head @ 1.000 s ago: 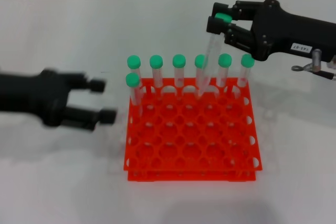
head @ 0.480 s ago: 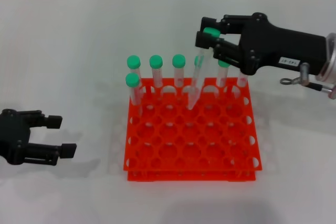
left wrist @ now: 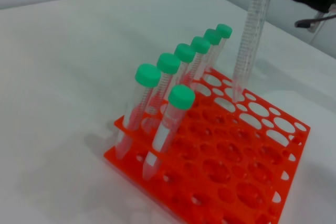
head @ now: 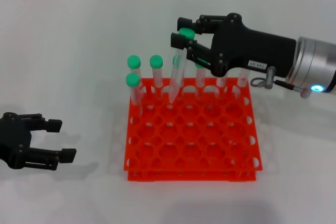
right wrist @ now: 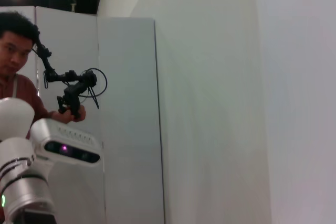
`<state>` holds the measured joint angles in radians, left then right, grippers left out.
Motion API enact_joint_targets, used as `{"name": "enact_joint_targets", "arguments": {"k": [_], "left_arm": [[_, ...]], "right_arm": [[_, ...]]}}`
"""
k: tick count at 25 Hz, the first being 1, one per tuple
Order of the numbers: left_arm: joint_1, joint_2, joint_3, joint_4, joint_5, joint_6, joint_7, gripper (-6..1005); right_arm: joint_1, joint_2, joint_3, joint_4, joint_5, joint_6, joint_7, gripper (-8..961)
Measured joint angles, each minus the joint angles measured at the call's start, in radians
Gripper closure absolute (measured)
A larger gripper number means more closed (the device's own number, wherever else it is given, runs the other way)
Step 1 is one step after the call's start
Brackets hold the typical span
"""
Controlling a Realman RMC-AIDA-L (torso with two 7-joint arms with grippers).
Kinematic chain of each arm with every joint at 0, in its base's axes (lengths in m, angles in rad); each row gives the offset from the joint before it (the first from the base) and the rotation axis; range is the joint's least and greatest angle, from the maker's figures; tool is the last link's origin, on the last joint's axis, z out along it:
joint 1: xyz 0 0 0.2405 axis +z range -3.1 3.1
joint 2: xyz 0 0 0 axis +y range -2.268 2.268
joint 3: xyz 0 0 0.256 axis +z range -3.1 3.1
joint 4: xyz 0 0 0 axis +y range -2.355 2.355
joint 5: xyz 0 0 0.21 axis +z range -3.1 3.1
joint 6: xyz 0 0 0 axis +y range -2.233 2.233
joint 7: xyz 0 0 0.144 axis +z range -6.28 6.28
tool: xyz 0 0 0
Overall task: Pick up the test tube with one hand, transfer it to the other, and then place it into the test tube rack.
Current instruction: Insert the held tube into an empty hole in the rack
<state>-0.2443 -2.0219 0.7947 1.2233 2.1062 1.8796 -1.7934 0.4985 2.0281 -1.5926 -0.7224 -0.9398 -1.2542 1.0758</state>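
Above the rack (head: 191, 132), right end effector (head: 185, 36) grips tube (head: 177, 74); its tip (left wrist: 237, 97) is clearest from the left wrist.

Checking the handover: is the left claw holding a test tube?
No, the left claw is open and empty above the table.

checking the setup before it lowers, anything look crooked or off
The clear green-capped test tube held by the right black gripper hangs tilted, its tip just above the orange-red grid rack. Racked tubes stand upright. The left gripper hovers open above the table.
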Motion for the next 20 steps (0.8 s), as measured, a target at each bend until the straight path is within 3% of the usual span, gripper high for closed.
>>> {"name": "enact_joint_targets", "arguments": {"k": [13,20], "left_arm": [[-0.004,0.002,0.005,0.000,0.003,0.004,0.004,108],[-0.004,0.000,0.002,0.001,0.003,0.000,0.005,107]], "right_arm": [[-0.012,0.000,-0.204,0.084,0.273,0.064,-0.225,672],[-0.006,0.000,-0.235,0.092,0.327,0.092,-0.243,673]]}}
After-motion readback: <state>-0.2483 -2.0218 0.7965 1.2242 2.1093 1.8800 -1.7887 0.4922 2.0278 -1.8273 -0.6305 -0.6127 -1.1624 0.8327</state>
